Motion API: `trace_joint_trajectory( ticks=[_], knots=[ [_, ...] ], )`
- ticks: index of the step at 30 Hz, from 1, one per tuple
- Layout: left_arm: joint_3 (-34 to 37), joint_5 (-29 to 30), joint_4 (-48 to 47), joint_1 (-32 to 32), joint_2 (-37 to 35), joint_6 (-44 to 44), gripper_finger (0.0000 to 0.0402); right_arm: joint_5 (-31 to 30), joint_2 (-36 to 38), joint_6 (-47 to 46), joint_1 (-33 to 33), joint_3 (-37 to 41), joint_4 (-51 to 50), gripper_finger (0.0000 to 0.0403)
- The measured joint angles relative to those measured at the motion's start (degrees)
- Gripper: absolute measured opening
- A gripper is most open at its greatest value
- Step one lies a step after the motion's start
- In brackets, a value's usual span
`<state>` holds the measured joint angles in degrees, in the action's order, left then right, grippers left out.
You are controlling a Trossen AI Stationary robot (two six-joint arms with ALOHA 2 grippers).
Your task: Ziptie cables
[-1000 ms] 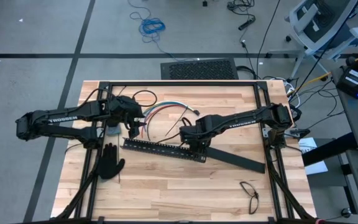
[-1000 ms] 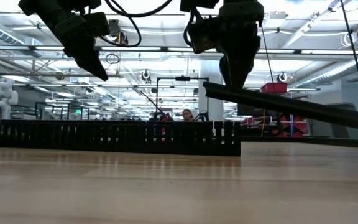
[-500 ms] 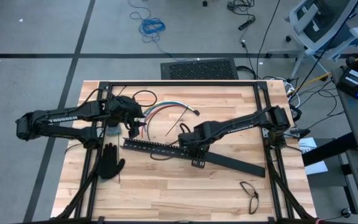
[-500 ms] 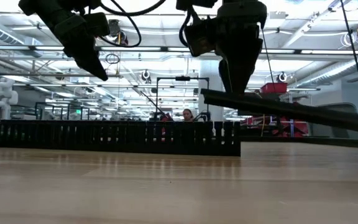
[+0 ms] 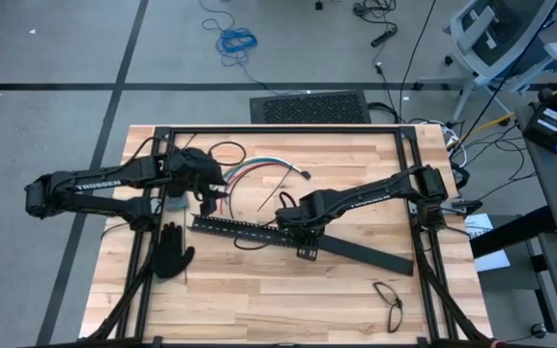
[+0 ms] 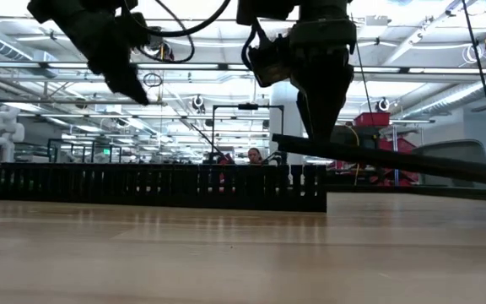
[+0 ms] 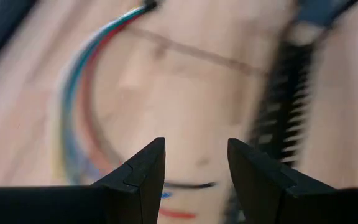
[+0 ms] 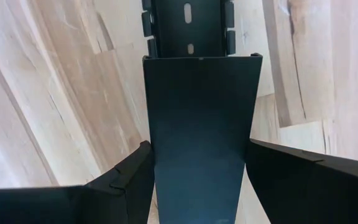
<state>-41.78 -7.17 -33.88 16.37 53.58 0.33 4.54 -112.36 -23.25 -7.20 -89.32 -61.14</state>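
The right pincer (image 5: 298, 235) is clamped on a long flat black cover bar (image 5: 361, 251), lifting its end over the slotted black duct (image 5: 235, 230) on the wooden desk (image 5: 259, 290) — the left pincer (image 5: 207, 196), fingers apart, hangs by the curved red, blue and white cables (image 5: 259, 166).

Grey floor (image 5: 56, 48), blue cable coil (image 5: 236, 41) — office chair (image 5: 496, 34).

The cables (image 5: 259, 168) lie in a loose curved bundle on the table, in the upper middle of the high view: thin red, blue, white and yellow-green wires arcing from lower left up to the right, their loose ends fanned at the lower left. One ziptie (image 5: 271, 204), a thin dark straight strip, lies slanted just below them.
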Motion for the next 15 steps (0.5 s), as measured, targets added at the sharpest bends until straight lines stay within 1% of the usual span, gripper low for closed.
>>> trace_joint_trajectory(
  ticks=[3, 5, 6, 9, 10, 11, 13, 15],
  knots=[
    [-0.05, -8.73, 3.6, -0.59, 0.53, 0.03, 0.0169, -0.02, 0.0, -0.06, 0.0, 0.0, -0.01, 0.021],
    [-0.06, -12.07, 3.65, -1.34, 0.83, -0.56, 0.0169, 0.0, 0.0, -0.02, 0.06, 0.0, -0.36, 0.0211],
    [-0.04, -13.03, 3.44, -1.75, 0.83, -1.75, 0.0169, 0.0, 0.0, 0.09, 0.09, 0.0, -0.42, 0.0211],
    [-0.07, -13.58, 2.84, -2.82, 0.72, -11.48, 0.0169, -0.02, 0.0, 0.16, 0.09, 0.0, -0.38, 0.0211],
    [-0.07, -13.69, 1.99, -3.09, 0.74, -13.38, 0.0169, -0.02, 0.0, 0.16, 0.09, 0.0, -0.38, 0.0211],
    [-0.04, -14.33, 1.17, -3.46, 0.79, -13.32, 0.0169, -0.08, 0.0, 0.18, 0.1, 0.0, -0.38, 0.0211],
    [-0.04, -16.75, -2.0, -4.36, 0.77, -8.35, 0.0169, -0.13, 0.0, 0.26, 0.2, 0.0, -0.38, 0.0212],
    [0.8, -15.1, -1.58, -5.11, 1.58, -6.37, 0.0168, -0.13, 0.0, 0.29, 0.48, 0.0, -0.4, 0.0212]
  ],
)
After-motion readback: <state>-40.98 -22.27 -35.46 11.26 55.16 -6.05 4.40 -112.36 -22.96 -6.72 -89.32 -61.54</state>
